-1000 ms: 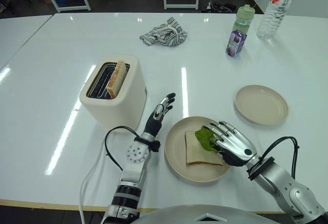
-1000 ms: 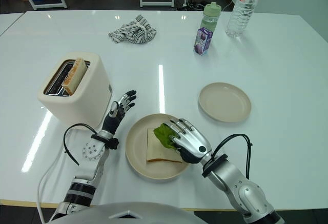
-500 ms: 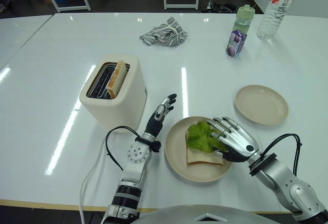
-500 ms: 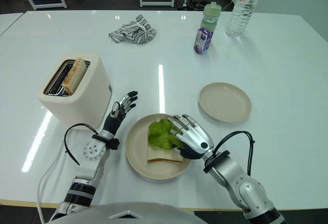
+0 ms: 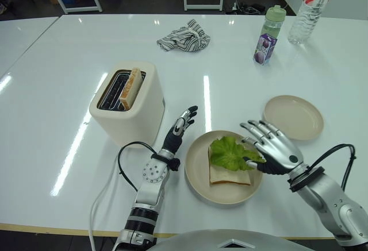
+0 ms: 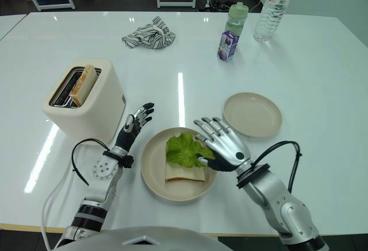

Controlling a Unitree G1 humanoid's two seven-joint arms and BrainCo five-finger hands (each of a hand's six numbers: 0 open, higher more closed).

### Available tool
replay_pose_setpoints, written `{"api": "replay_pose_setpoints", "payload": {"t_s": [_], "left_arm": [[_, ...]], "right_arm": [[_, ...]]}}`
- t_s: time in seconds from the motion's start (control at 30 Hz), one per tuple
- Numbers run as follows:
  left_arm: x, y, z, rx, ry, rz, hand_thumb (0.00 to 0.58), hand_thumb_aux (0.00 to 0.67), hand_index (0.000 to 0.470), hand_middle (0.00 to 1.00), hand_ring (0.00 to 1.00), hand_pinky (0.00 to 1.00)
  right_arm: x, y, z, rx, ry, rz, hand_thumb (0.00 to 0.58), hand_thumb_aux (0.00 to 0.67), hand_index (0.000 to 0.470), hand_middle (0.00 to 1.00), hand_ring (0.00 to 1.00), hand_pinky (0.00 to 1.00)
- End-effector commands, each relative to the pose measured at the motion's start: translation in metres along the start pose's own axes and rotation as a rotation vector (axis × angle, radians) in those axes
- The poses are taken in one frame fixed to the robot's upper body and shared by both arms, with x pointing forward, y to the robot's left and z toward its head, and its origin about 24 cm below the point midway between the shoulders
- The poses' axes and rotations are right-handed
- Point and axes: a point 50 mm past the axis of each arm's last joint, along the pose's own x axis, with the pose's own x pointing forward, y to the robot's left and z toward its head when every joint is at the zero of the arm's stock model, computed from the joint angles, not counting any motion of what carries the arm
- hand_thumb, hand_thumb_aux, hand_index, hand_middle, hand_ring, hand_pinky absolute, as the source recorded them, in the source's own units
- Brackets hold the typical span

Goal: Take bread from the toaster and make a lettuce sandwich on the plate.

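Note:
A cream toaster (image 5: 127, 106) stands at the left with one toasted bread slice (image 5: 131, 88) upright in its slot. In front of me a beige plate (image 5: 196, 177) holds a white bread slice (image 5: 231, 177) with a green lettuce leaf (image 5: 229, 152) lying spread on top. My right hand (image 5: 274, 148) hovers at the plate's right edge, open with fingers spread, its thumb by the leaf's right edge. Between toaster and plate is my left hand (image 5: 180, 125), open with straight fingers and holding nothing.
A second, bare plate (image 5: 294, 117) sits right of the sandwich plate. Farther back are a striped cloth (image 5: 185, 37), a purple carton (image 5: 264, 49), a green-capped bottle (image 5: 273, 20) and a water bottle (image 5: 305, 5). A black cable (image 5: 127, 150) loops by my left wrist.
My right hand let go of the lettuce and drew back to the right, fingers spreading. The leaf now lies flat on the bread. The left hand stayed put.

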Motion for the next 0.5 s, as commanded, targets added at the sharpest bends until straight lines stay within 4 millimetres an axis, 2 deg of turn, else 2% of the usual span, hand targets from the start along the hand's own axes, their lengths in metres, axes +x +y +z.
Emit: {"api": "replay_pose_setpoints", "payload": {"t_s": [0.03, 0.37, 0.5], "left_arm": [[0.0, 0.001, -0.003, 0.005, 0.024, 0.003, 0.0, 0.0, 0.0, 0.0, 0.0, 0.0], [0.0, 0.0, -0.004, 0.004, 0.029, 0.002, 0.0, 0.0, 0.0, 0.0, 0.0, 0.0], [0.0, 0.0, -0.004, 0.002, 0.032, 0.005, 0.0, 0.0, 0.0, 0.0, 0.0, 0.0]], "right_arm": [[-0.006, 0.003, 0.008, 0.021, -0.034, 0.024, 0.441, 0.342, 0.24, 0.0, 0.0, 0.0], [-0.011, 0.028, 0.04, 0.1, -0.119, 0.104, 0.452, 0.355, 0.249, 0.0, 0.0, 0.0], [-0.005, 0.036, 0.042, 0.076, -0.134, 0.111, 0.458, 0.363, 0.254, 0.0, 0.0, 0.0]]}}
